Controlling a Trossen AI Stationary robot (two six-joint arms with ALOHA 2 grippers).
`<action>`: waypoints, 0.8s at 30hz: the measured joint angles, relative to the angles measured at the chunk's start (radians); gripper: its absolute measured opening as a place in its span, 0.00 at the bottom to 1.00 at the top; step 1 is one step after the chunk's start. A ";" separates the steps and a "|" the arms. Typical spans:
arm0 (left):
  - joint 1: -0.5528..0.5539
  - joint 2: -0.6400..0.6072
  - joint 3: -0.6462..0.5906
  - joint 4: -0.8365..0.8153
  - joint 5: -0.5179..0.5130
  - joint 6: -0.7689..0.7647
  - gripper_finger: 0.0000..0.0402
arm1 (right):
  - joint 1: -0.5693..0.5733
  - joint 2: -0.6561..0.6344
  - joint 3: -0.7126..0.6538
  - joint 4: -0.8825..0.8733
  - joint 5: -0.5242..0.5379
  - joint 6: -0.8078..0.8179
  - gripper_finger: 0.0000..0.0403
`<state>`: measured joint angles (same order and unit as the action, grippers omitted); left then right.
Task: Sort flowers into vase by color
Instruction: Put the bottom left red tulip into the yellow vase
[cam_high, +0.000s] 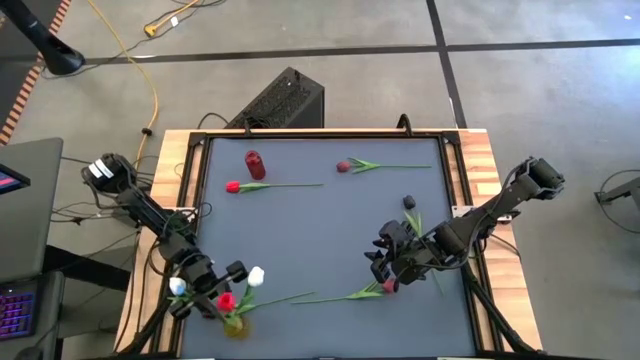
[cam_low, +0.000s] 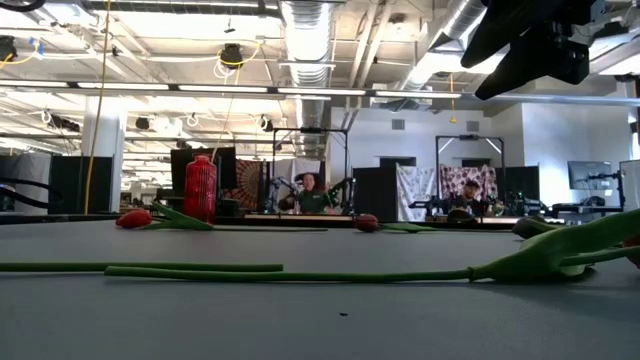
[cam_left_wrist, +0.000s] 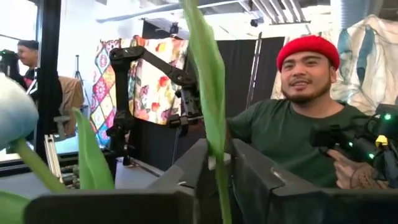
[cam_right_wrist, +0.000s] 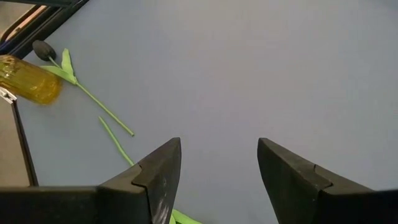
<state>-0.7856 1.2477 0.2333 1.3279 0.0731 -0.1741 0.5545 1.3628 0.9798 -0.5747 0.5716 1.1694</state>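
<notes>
At the lower left of the high view I have the left gripper (cam_high: 222, 290) over the yellow vase (cam_high: 234, 324), which sits at the table's near edge. Its wrist view shows a green stem (cam_left_wrist: 214, 143) running up between the fingers (cam_left_wrist: 186, 171); whether they clamp it or have just slackened I cannot tell. A white flower (cam_high: 256, 276) and a red flower (cam_high: 226, 301) have their heads right at that vase, so I judge one or two are in or going in.

At the lower right of the high view my right gripper (cam_high: 385, 262) hangs above the table with its fingers apart and nothing between them. Just beside it lies a red flower with a long stem (cam_high: 350, 295) stretching left, not yet picked up. A dark flower (cam_high: 409, 202) lies a little farther up.

Toward the top of the frame stands the red vase (cam_high: 255, 165), with nothing in it that I can see. A red flower beside it (cam_high: 233, 186) lies flat, and another dark red one (cam_high: 344, 166) lies at upper centre. So at least four flowers are left, and the sorting is early by my reckoning.

The table (cam_high: 320, 230) has a smooth dark grey mat with a wooden frame. The low view looks across it into a big workshop with ceiling ducts, hanging cloths and seated people at the back. A person in a red cap (cam_left_wrist: 292, 118) shows in the left wrist view.
</notes>
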 joint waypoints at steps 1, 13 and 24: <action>0.000 -0.004 0.000 -0.006 0.000 -0.001 0.17 | 0.000 0.000 0.000 0.000 -0.002 0.000 0.59; 0.000 -0.114 0.000 -0.139 0.008 -0.008 0.37 | 0.000 0.000 0.000 0.000 -0.011 -0.002 0.59; 0.000 -0.337 0.000 -0.349 -0.030 0.034 0.38 | 0.000 0.000 0.000 0.000 -0.019 -0.003 0.59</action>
<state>-0.7856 0.9107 0.2334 0.9790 0.0426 -0.1398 0.5549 1.3628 0.9798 -0.5747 0.5529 1.1660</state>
